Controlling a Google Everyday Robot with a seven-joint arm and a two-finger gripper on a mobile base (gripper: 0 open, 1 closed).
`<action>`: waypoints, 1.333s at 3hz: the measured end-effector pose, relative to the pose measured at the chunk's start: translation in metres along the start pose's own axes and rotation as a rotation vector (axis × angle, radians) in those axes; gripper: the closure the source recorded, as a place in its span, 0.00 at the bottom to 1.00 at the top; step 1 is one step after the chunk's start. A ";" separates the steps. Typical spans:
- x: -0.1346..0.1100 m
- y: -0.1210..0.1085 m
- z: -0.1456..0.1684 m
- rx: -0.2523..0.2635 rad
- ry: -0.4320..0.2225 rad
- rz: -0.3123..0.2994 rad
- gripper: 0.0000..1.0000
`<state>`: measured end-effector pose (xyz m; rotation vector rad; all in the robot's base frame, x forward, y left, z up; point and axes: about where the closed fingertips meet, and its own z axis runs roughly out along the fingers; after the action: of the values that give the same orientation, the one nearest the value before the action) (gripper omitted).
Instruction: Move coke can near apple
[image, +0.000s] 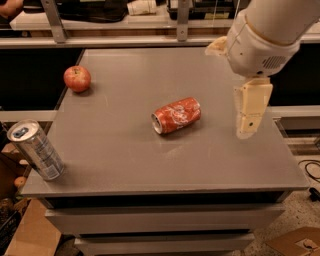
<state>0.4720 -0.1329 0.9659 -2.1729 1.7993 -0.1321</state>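
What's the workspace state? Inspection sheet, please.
Surface: grey tabletop, no spills seen.
Job's things: dented red aluminium coke can lying on its side mid-table; round red apple at the far left corner, well apart.
Clutter: tall silver-and-blue can upright at the near left edge.
Grippers: cream claw hangs above the table's right side, right of the coke can.
Cables: dark cable on the floor, right.
Surroundings: cardboard on the floor, lower left.

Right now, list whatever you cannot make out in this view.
Camera view:
- end effector, above the table's right side: its arm is cut off by the top edge.
- coke can, lying mid-table: lettering too small to read; underside hidden by its body.
- silver can, front left corner: label too small to read.
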 end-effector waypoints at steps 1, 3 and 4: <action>-0.014 -0.011 0.028 -0.045 0.008 -0.134 0.00; -0.032 -0.019 0.069 -0.116 0.016 -0.298 0.00; -0.039 -0.027 0.086 -0.134 0.025 -0.329 0.00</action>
<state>0.5126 -0.0748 0.8975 -2.5596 1.4862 -0.1159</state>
